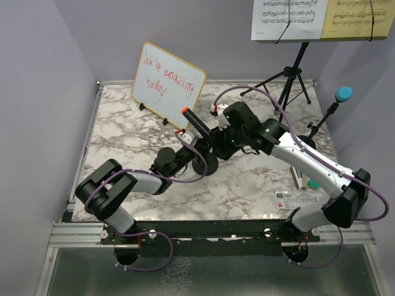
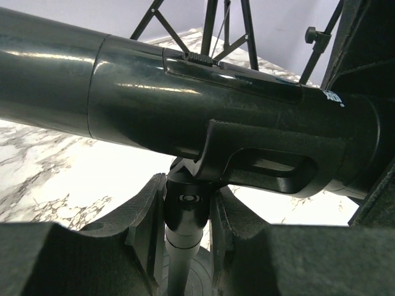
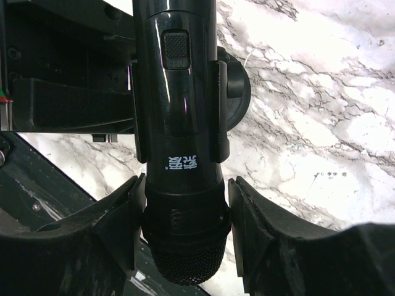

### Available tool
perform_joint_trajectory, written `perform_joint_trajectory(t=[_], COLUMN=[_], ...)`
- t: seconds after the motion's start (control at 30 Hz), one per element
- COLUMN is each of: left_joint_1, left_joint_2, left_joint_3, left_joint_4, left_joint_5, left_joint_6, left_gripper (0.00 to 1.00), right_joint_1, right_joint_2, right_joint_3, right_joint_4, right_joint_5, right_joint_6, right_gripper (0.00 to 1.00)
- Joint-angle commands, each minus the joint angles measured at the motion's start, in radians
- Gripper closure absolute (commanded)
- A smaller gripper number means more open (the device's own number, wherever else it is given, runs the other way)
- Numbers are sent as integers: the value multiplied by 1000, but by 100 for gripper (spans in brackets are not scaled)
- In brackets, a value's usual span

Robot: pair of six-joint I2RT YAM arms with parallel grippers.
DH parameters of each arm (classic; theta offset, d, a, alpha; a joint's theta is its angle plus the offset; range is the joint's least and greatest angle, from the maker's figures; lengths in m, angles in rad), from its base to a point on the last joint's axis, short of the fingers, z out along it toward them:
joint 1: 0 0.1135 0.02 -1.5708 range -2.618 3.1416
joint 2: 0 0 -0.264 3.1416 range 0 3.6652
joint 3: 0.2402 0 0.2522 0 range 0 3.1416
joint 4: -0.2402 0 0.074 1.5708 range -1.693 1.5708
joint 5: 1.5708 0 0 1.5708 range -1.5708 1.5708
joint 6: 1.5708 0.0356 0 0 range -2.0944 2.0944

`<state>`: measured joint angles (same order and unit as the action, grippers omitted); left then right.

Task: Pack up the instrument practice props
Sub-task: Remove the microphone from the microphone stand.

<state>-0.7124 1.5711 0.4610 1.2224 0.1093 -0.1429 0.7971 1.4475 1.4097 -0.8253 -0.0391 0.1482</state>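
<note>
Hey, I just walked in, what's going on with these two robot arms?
Both arms meet at the black microphone in the middle of the table. The left arm has its jaws closed round the stem of the mic holder, and the right arm grips the microphone near its grille; it sits in the holder's clip. The blue microphone and sheet music are untouched.

The black microphone (image 3: 179, 123) has a glossy, smooth plastic barrel and a rough wire-mesh head. The mic holder (image 2: 259, 166) has a satin black plastic clip. The fingers (image 3: 80, 240) of the right gripper (image 3: 185, 191) look matt and faintly grainy. The table (image 1: 247, 185) is polished and marble-patterned; at its 11 o'clock, the whiteboard (image 1: 168, 86) is wood-framed.
</note>
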Motion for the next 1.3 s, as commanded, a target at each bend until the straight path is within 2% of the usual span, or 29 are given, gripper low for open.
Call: perform_joint_trajectory(t=[0.0, 0.37, 0.77, 0.93, 1.27], left_joint_1=[80, 200, 220, 219, 219], left_joint_2=[-22, -64, -97, -98, -121], left_joint_3=[17, 2, -15, -12, -32], left_joint_4=[-104, -155, -182, -182, -186], left_joint_5=[-360, -413, -453, -403, -465], left_joint_6=[9, -92, -74, -77, -77], left_gripper=[100, 100, 100, 100, 100], right_joint_1=[2, 4, 3, 3, 3], right_joint_2=[-81, -151, -200, -236, -299], right_joint_3=[-79, -174, -224, -248, -285], right_joint_4=[-184, -172, -164, -151, -140], right_joint_5=[-72, -107, -159, -189, -217], right_joint_6=[-4, -14, -33, -30, -10], right_gripper=[99, 99, 99, 99, 99])
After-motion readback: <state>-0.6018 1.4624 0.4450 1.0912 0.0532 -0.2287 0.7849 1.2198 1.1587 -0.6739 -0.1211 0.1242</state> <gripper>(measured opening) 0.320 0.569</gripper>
